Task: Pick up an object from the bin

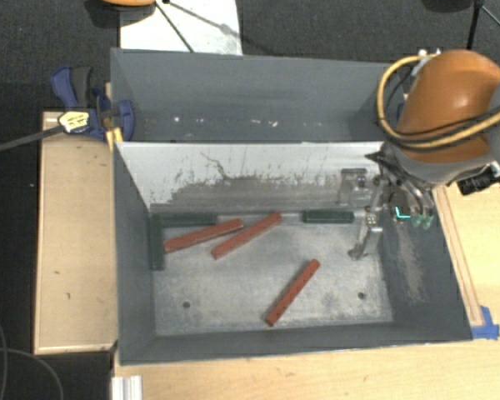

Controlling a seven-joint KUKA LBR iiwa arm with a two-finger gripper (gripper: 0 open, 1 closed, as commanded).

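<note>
Gripper [364,242] down at right of bin [258,98], just beside dark green bar [327,217] at far wall. Released or clenched, can't tell. Brown sticks [292,292] flat, loose, likely easier picks.

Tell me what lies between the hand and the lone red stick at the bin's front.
Nothing: in the camera view, only bare grey bin floor separates the hand from the red stick.
</note>
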